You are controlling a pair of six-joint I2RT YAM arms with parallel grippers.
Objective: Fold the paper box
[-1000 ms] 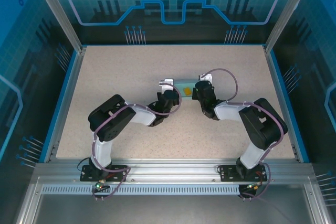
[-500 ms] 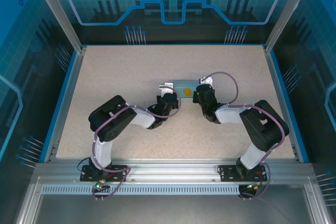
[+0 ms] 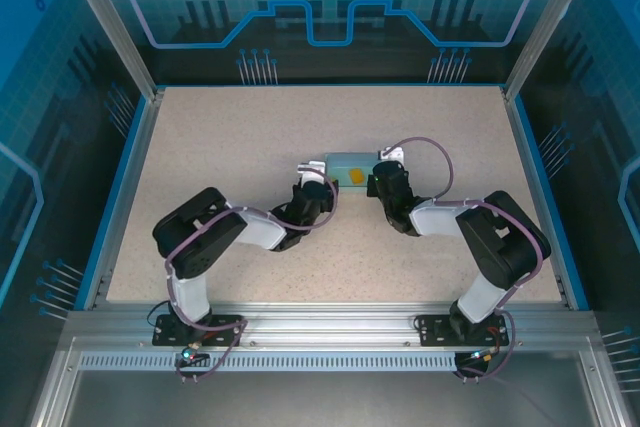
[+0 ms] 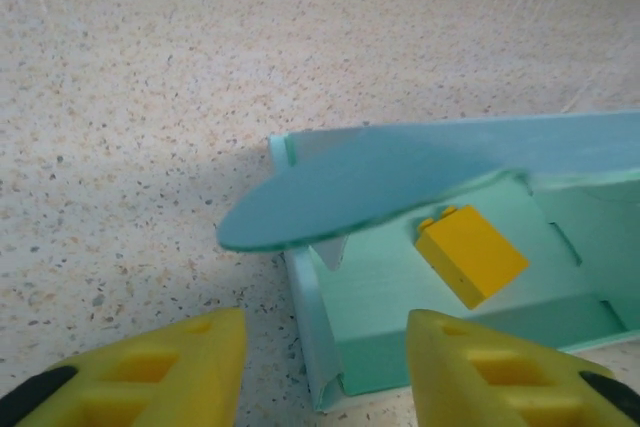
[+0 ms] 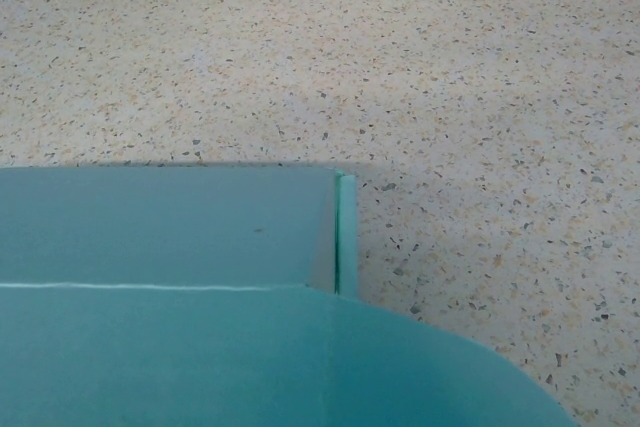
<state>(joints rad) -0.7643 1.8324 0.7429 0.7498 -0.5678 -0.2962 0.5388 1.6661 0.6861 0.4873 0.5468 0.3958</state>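
Light blue thin-card paper box (image 3: 345, 163) mid-table, between two grippers; left gripper (image 4: 325, 375) just before box's near corner, yellow fingers (image 4: 170, 367) spread apart, clasping nothing; right gripper (image 3: 378, 175) at box's right end, clenched, hold on card not discernible; box half-formed: walls up, top open, rounded flap (image 4: 350, 187) leaning over interior; small yellow brick (image 4: 470, 255) on box floor; speckled beige table (image 3: 220, 147) around.

The left arm (image 3: 203, 234) and right arm (image 3: 505, 234) have black joints, white links and looping purple cables; the left hand (image 4: 325, 357) has yellow fingers (image 4: 170, 372).
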